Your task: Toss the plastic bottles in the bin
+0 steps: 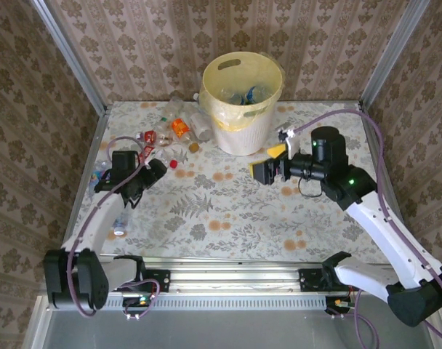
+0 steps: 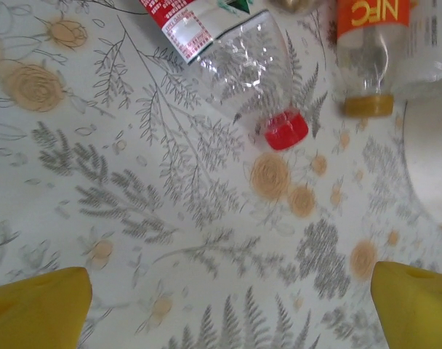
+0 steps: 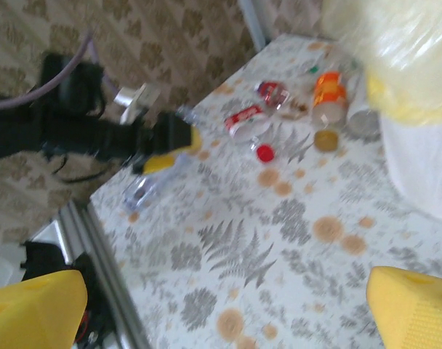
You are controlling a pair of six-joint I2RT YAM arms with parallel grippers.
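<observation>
Pale yellow bin (image 1: pixel 243 134) stood far centre, plastic bottles (image 1: pixel 179 128) lay scattered left of it, left gripper (image 1: pixel 154 173) hovered near them, right gripper (image 1: pixel 267 161) was spread wide beside the bin.

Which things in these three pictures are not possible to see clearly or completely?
Top view: the bottles inside the bin are too small to count, partly behind its rim.
Left wrist view: the red-capped bottle and orange-labelled bottle are cut by the top edge.
Right wrist view: the scattered bottles are blurred, labels unreadable.

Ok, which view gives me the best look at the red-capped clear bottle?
Left wrist: the red-capped clear bottle lies close and sharp, cap and label plain. Top external shows it tiny beside the pile; right wrist shows it blurred.
</observation>
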